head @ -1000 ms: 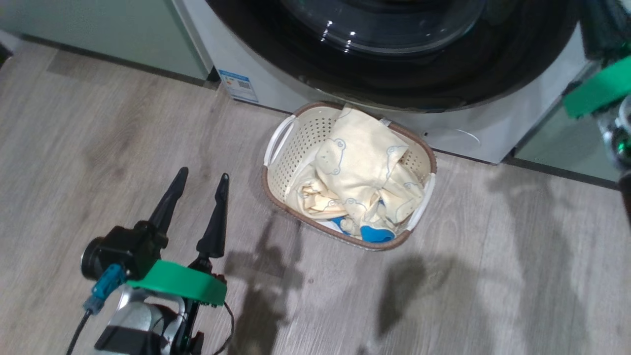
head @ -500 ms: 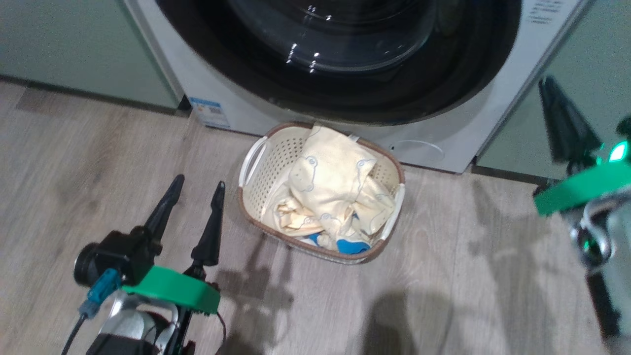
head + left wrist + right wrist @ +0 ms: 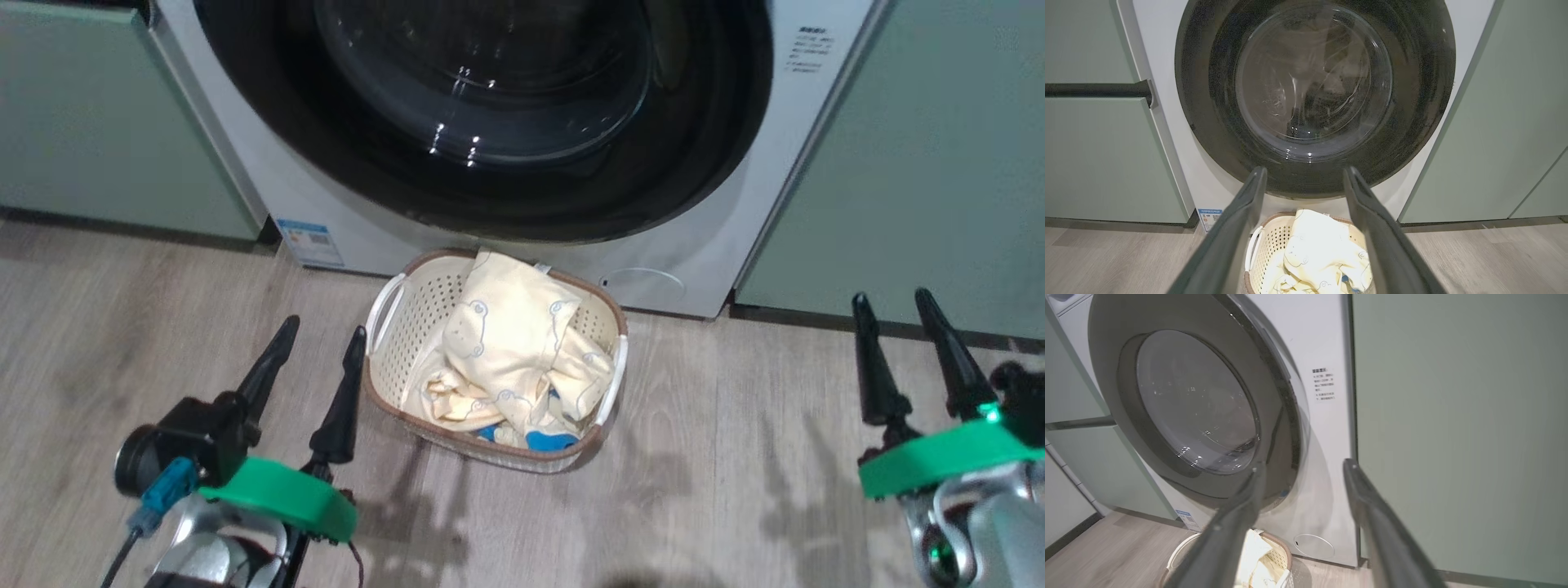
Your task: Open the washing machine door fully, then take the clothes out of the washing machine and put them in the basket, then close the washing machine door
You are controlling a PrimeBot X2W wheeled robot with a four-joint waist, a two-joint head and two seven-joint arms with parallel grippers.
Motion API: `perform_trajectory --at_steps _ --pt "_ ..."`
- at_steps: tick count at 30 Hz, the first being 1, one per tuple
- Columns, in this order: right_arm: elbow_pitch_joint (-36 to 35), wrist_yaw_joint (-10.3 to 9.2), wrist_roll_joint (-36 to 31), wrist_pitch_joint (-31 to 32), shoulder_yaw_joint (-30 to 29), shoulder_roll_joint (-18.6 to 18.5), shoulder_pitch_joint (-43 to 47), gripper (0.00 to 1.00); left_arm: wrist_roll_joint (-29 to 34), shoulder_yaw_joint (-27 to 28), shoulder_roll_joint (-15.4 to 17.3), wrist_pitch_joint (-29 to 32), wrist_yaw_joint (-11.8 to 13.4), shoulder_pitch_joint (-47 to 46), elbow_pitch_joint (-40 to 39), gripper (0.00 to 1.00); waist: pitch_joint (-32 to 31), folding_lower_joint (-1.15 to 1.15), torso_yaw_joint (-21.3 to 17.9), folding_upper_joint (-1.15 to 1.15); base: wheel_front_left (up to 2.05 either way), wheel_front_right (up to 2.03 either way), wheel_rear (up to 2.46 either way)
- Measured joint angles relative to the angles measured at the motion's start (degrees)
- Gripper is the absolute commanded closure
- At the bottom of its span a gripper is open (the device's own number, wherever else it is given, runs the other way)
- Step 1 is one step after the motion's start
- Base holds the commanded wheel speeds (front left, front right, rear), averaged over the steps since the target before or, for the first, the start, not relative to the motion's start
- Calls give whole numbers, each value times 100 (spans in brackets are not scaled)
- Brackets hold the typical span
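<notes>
Pale-yellow, bear-printed clothes [image 3: 506, 351]; cream basket [image 3: 415, 325]

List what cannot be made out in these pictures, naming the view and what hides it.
- Inside of the drum: left wrist view, reflections on the glass of the washing machine door.
- Floor of the basket: head view, covered by the clothes.
- Print on the white sticker: right wrist view, too small.
- Top of that door: head view, cut by the upper edge.
</notes>
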Motion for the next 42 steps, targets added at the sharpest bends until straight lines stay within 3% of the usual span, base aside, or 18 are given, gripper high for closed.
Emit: perform_trajectory --at_steps 23,42 --pt "-1602 0 -438 479 -411 297 1732 0 -66 76 127 121 155 403 -113 0 -337 1 -434 0 0 0 0" --pt "-1790 0 -417 565 -487 324 1833 0 -66 67 159 167 246 404 -232 0 -341 1 -494 0 0 0 0"
